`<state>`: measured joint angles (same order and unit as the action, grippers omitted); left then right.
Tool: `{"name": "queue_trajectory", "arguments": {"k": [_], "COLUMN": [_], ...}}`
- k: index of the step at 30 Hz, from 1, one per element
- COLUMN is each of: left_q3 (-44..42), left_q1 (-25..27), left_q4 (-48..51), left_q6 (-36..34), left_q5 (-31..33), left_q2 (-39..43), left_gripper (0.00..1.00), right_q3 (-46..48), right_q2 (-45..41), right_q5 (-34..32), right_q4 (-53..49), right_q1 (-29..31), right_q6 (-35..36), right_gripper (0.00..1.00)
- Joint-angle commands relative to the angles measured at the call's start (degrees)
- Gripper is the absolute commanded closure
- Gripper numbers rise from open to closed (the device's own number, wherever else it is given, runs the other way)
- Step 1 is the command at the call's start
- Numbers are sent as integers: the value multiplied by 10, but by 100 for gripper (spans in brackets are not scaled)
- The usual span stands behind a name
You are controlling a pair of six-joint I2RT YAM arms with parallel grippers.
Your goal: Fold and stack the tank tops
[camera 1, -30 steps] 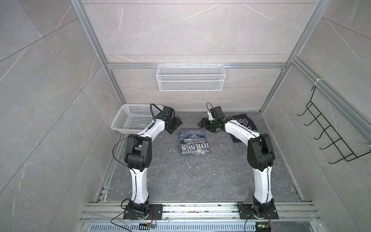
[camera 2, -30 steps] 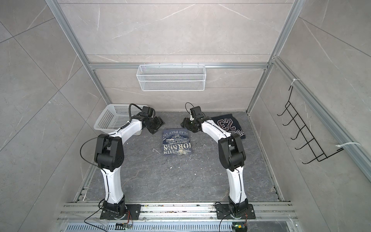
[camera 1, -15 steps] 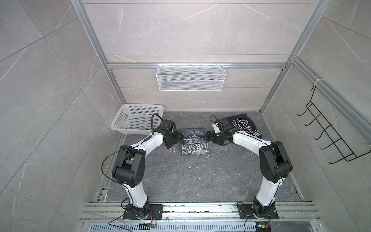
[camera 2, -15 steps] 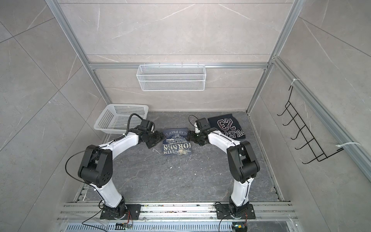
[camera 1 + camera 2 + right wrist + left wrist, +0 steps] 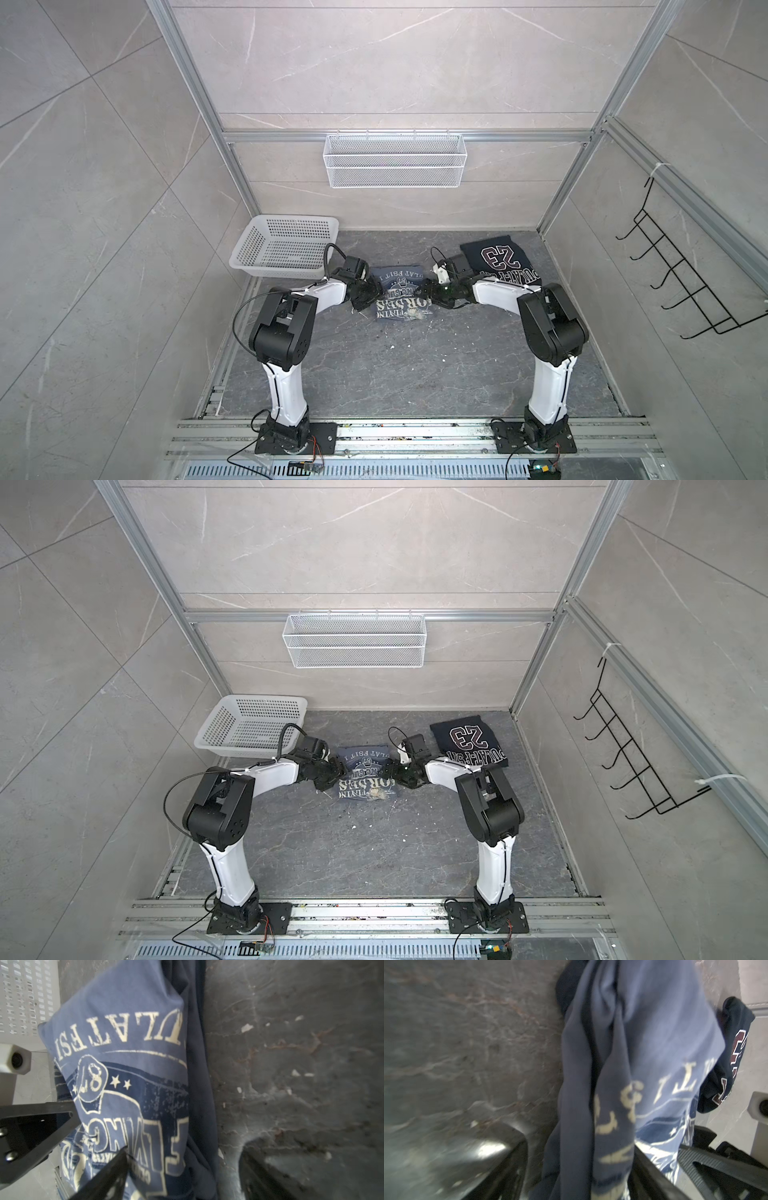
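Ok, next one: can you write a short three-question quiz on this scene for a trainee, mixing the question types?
1. Fill in: the white basket stands on the ___ arm's side.
2. True or false: the navy "23" top lies stacked on the blue-grey top.
3. The left gripper and the right gripper are both at which thing? A white basket, B blue-grey top, C navy "23" top.
Key: 1 left; 2 false, they lie apart; 3 B.

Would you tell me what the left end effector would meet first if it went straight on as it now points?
The slate-blue tank top: the left end effector points into its edge, with cloth between its jaws. Beyond that, perhaps the right end effector; depth is unclear.
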<state>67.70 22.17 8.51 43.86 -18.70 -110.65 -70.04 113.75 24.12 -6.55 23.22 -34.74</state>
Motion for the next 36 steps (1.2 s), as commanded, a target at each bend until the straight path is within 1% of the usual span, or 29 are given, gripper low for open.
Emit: {"name": "queue_trajectory", "arguments": {"k": [1,5,8,10,16,18,22,27,31,36], "left_q3": [20,32,37,41,59,76,124,184,238,324], "left_q1": [15,30,39,47,75,86,112,132,150,172], "left_q4": [-5,-13,-19,-23,-60,-71,-95,-132,-164,-184], "left_q6": [6,14,19,22,40,45,60,82,94,105], "left_q5": [-12,-16,-16,-15,-20,-26,-31,-41,-47,-50], "left_q2": [-30,-49,-55,-58,-66,-72,-93,-124,-153,-204], "left_gripper": [34,46,53,59,76,80,87,93,95,96], "right_q3": [3,2,0,2,26,33,32,34,29,11], "right_q2": [26,28,24,19,-21,-39,-85,-152,-196,-215], "right_q5": [12,12,6,2,-28,-42,-101,-179,-242,-297], "right_q4": [10,10,5,2,-6,-15,-59,-93,-111,-129], "right_q1": [2,2,0,-2,-22,-32,-46,-63,-76,-101], "right_q6": [-13,-15,-12,-11,-4,4,37,71,95,123], "right_gripper": [27,41,50,59,79,84,93,97,98,99]}}
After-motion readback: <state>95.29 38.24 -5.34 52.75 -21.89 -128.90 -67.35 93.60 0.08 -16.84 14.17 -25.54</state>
